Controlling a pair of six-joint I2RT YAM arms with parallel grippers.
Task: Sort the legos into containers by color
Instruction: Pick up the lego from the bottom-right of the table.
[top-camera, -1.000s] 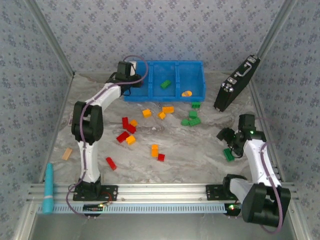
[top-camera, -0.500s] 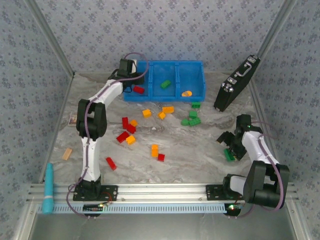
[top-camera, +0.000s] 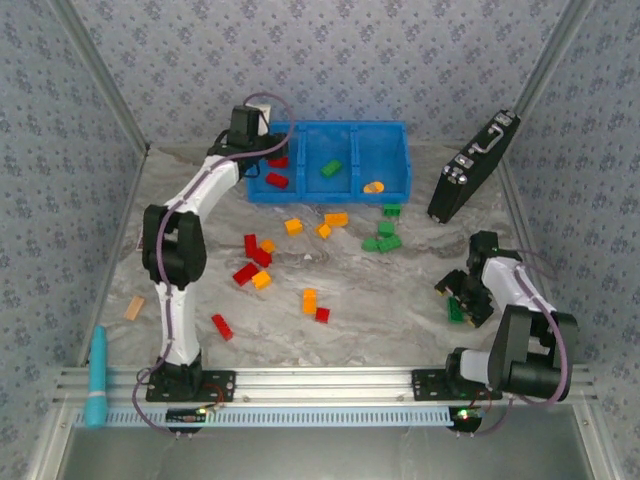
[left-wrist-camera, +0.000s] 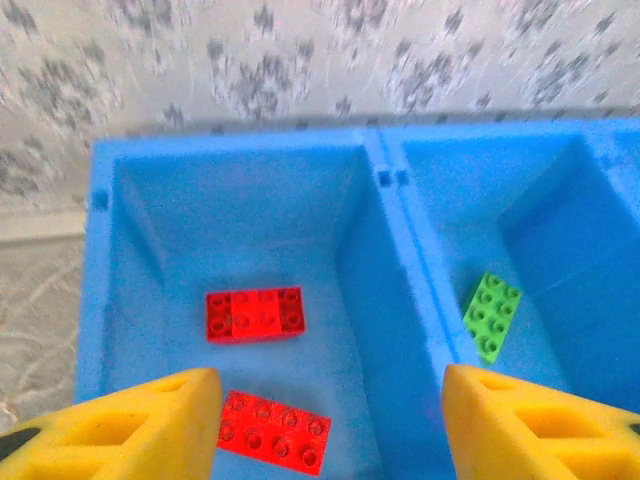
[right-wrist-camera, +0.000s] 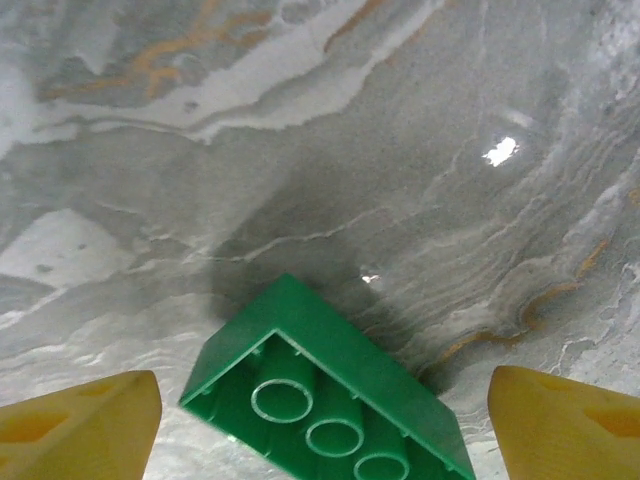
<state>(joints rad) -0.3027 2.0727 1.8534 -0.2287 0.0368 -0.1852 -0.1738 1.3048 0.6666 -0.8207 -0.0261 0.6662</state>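
While left claw (left-wrist-camera: 325, 400) gapes above bin (left-wrist-camera: 390, 250), two red legos (left-wrist-camera: 255, 313) occupy left compartment.

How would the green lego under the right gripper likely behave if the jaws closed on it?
The green lego looks like hard moulded plastic, so it is probably stiff. Its hollow underside shows, so it is likely light. It lies skewed between the open jaws, so its smooth sides may twist or slip as they close.
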